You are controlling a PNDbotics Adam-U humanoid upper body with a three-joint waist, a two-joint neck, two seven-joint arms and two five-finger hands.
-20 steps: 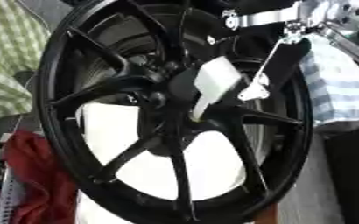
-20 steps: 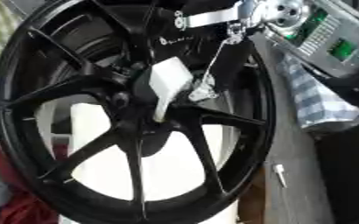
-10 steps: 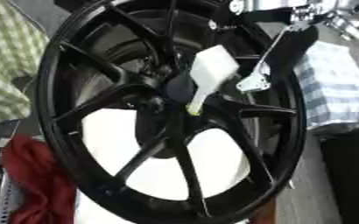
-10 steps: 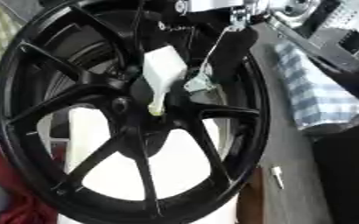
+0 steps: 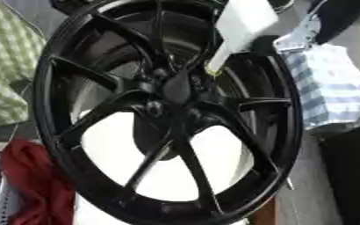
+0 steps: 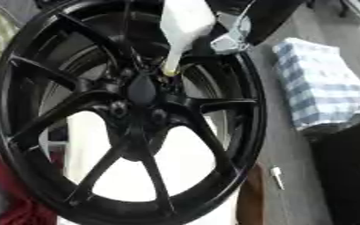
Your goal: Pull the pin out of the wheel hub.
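Fingers (image 6: 233, 37) by white pin (image 6: 185, 24), both eye views show peg (image 6: 277, 176)

The robot's right hand (image 6: 233, 37) shows at the top of both views, its black arm running off toward the upper right, silver parts by the fingers; whether the fingers curl cannot be made out. The left hand is out of sight.

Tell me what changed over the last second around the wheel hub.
The white pin has come out of the hub and moved up and away toward the top of the view; its tip now hangs clear of the centre. The right hand carrying it has withdrawn upward too. The black wheel has turned counter-clockwise; the checked cloth and red cloth stayed put.
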